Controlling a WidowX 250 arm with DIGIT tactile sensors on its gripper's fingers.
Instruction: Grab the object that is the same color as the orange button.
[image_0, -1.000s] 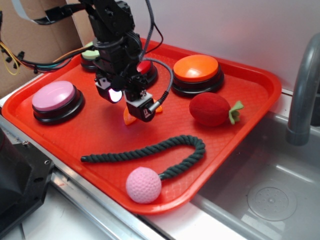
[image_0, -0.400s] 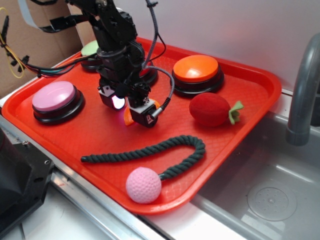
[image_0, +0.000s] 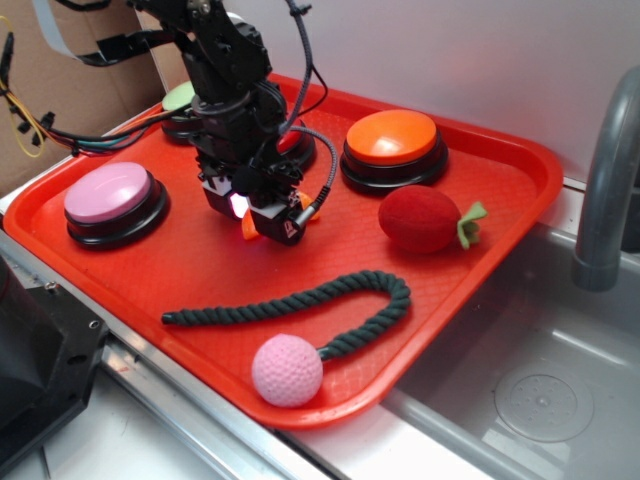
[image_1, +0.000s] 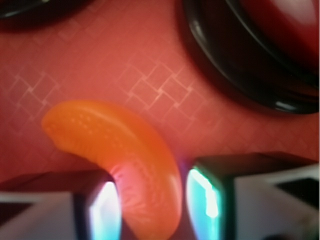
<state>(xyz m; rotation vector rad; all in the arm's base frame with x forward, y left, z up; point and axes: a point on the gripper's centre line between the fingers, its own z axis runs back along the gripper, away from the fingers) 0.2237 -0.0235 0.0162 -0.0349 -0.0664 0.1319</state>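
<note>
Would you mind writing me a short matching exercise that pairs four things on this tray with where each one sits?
Things:
1. orange button
2. pink ball
3. orange segment
4. plush strawberry

Places:
A. near edge of the tray, at the rope's end
B. between the fingers of the gripper
C. back of the tray
D. just in front of the orange button

Pairs: 1-C, 2-A, 3-B, 4-D

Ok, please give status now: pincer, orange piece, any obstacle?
Pincer low on tray, fingers either side of orange segment. Grip not confirmed. Red button close behind, not blocking.
</note>
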